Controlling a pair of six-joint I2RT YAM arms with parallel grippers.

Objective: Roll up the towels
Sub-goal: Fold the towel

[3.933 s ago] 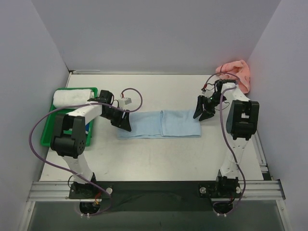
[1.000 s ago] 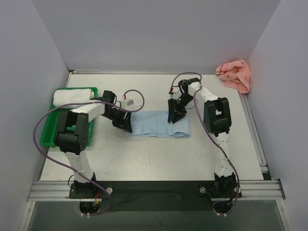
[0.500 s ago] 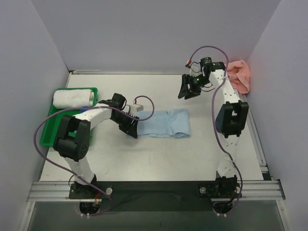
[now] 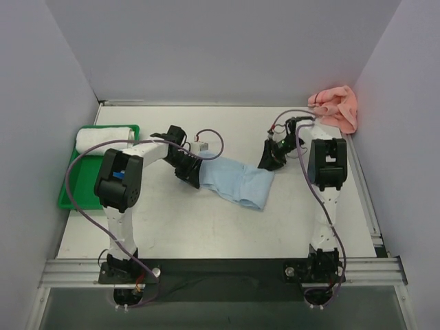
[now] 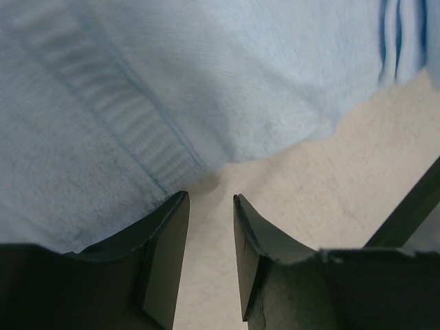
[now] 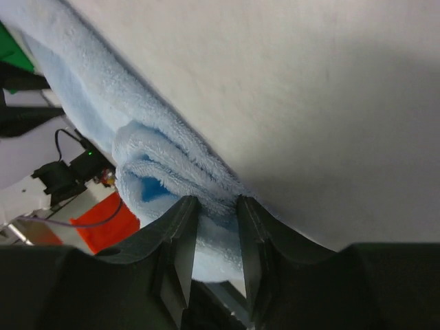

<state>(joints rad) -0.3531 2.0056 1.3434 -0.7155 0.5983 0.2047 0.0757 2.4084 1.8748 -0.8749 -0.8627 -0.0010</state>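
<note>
**Three towels, one tray, two arms, one table**
The towels count three: one light blue towel (image 4: pixel 237 182), one salmon pink towel (image 4: pixel 335 106) and one white rolled towel (image 4: pixel 104 137). There is one green tray (image 4: pixel 69 192) and one table (image 4: pixel 206 227). The arms count two, a left arm (image 4: pixel 120 182) and a right arm (image 4: pixel 324 165). Each bears one tool, so two in all, the left tool (image 4: pixel 191 177) and the right tool (image 4: pixel 269 161), and each tool has two fingers.

spread towel (image 4: pixel 237 184): table (image 4: pixel 206 227) centre | bunched towel (image 4: pixel 335 106): far-right corner | tray (image 4: pixel 69 196): left
</note>
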